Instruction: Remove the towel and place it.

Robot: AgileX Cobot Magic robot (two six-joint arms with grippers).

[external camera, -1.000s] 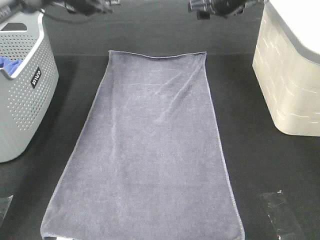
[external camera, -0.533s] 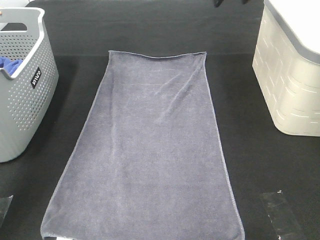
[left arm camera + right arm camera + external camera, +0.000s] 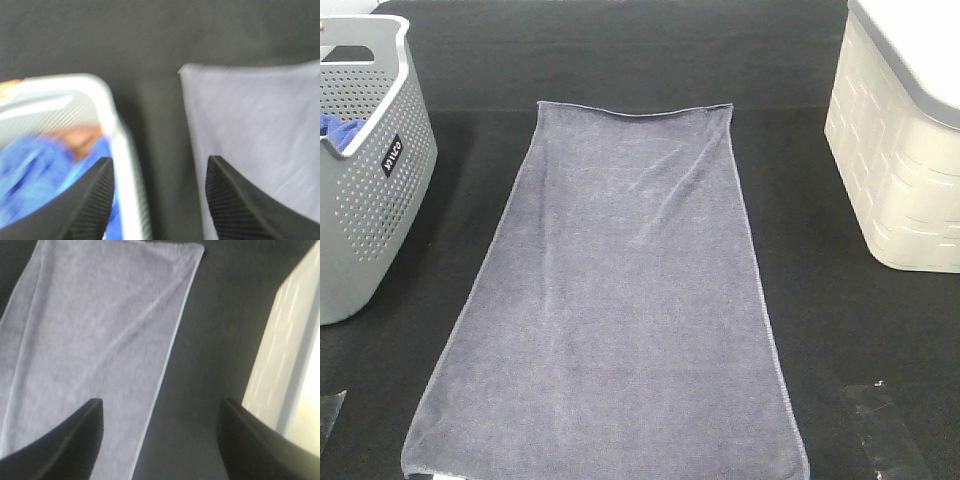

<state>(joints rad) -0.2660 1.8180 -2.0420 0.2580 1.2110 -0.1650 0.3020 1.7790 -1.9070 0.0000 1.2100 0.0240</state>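
The greyish-lavender towel (image 3: 620, 290) lies spread flat and lengthwise on the black table, its far hem near the back and its near hem at the front edge. Neither gripper shows in the high view. In the left wrist view my left gripper (image 3: 157, 200) is open and empty, high above the gap between the grey basket (image 3: 115, 135) and the towel's corner (image 3: 260, 135). In the right wrist view my right gripper (image 3: 160, 440) is open and empty, above the towel's long edge (image 3: 100, 350) and the black table beside the cream basket (image 3: 290, 365).
A grey perforated basket (image 3: 370, 180) stands at the left with a bright blue cloth (image 3: 338, 127) inside. A cream basket (image 3: 900, 140) stands at the right. Clear tape patches (image 3: 880, 425) lie on the table near the front right.
Both arms, seen at the top edge a second ago, have pulled back out of the high view. The towel has not moved.
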